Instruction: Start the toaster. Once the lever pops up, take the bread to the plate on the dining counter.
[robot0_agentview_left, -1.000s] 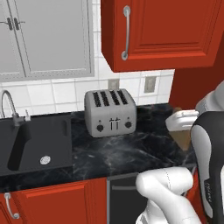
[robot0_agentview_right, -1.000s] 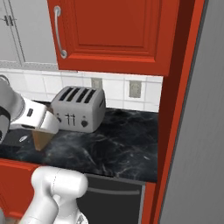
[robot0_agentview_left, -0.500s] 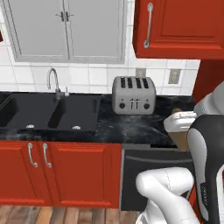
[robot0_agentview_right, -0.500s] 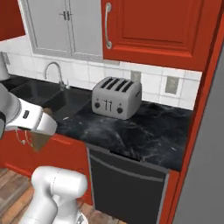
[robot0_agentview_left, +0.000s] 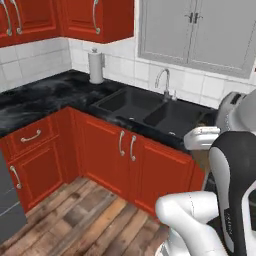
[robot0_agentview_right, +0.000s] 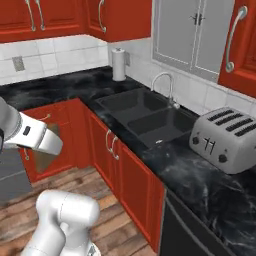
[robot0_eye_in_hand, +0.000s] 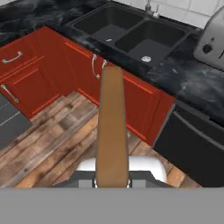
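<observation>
My gripper (robot0_eye_in_hand: 112, 183) is shut on the bread (robot0_eye_in_hand: 112, 127), a thin brown slice seen edge-on running up the middle of the hand view. In the right base view the bread (robot0_agentview_right: 46, 159) hangs under my white hand, out over the wooden floor and away from the worktop. The silver toaster (robot0_agentview_right: 228, 140) stands on the black worktop to the right of the sink, and its corner (robot0_eye_in_hand: 212, 38) shows at the hand view's upper right. In the left base view the toaster (robot0_agentview_left: 223, 107) is half hidden behind my arm. The plate and the dining counter are out of view.
A black double sink (robot0_agentview_right: 150, 117) with a chrome tap (robot0_agentview_right: 165, 85) sits in the worktop, and a paper towel roll (robot0_agentview_right: 118, 64) stands in the corner. Red base cabinets (robot0_agentview_left: 125, 160) line an L-shaped run over wooden floor (robot0_agentview_left: 85, 220). A dark dishwasher front (robot0_eye_in_hand: 192, 146) sits below the toaster.
The whole picture has swung left: the base has turned and backed away from the toaster, bringing the sink and corner cabinets into view. The bread stays in my gripper.
</observation>
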